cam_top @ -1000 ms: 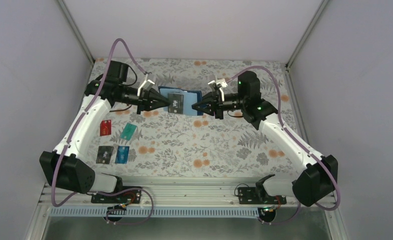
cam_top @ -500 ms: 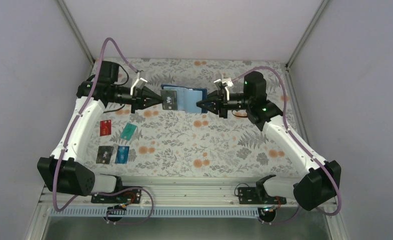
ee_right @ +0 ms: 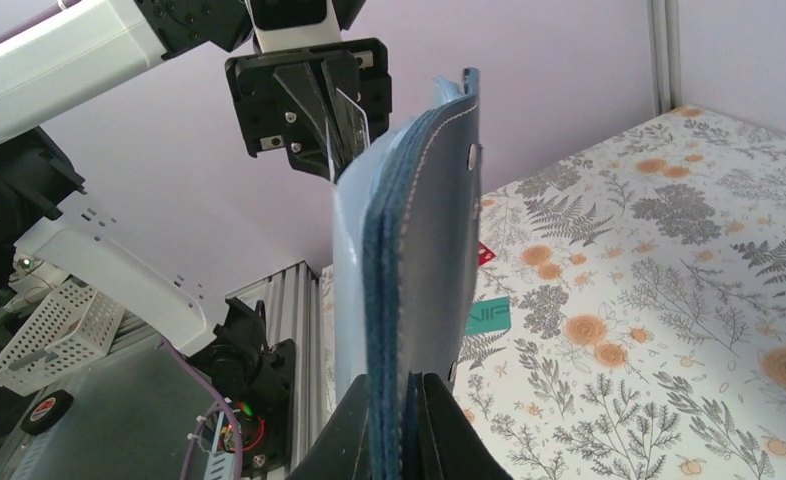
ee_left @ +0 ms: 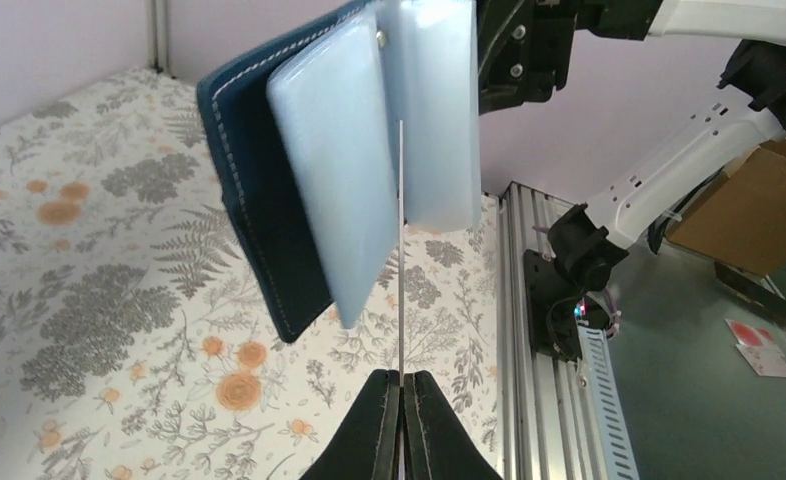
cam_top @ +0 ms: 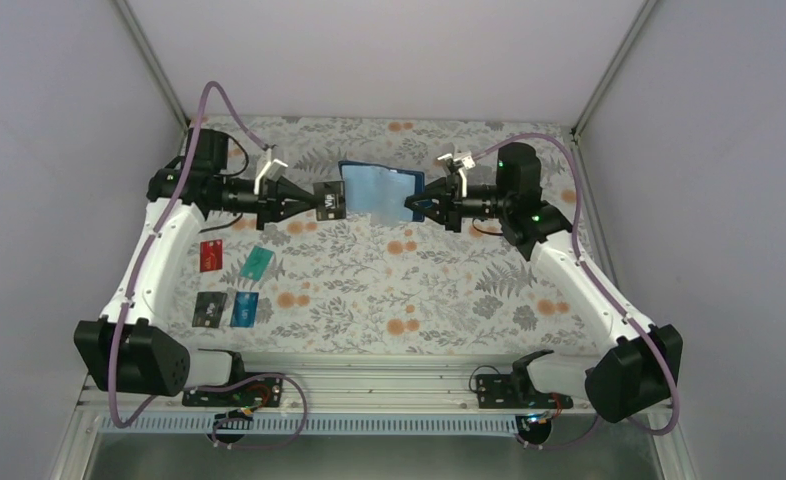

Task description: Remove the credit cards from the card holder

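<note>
Pinching a thin, stiff black card (cam_top: 329, 200) by its long edge, the left claw (cam_top: 312, 201) is clenched on it above the floral-print bench (cam_top: 449, 290), the card just beside the left rim of the card holder (cam_top: 374, 192). The right claw (cam_top: 421, 206) grasps that holder, a navy stitched booklet with smooth pale-blue pockets, open and raised off the bench. A red card (cam_top: 210, 256), a teal card (cam_top: 258, 263), a second black card (cam_top: 209, 308) and a blue card (cam_top: 245, 309) lie flat near the left arm (cam_top: 159, 250).

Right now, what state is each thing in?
card holder: open, held off the table
black card: pinched, just outside holder's left edge
left fingers: shut on black card
right fingers: shut on card holder
four cards: lying flat on table
</note>
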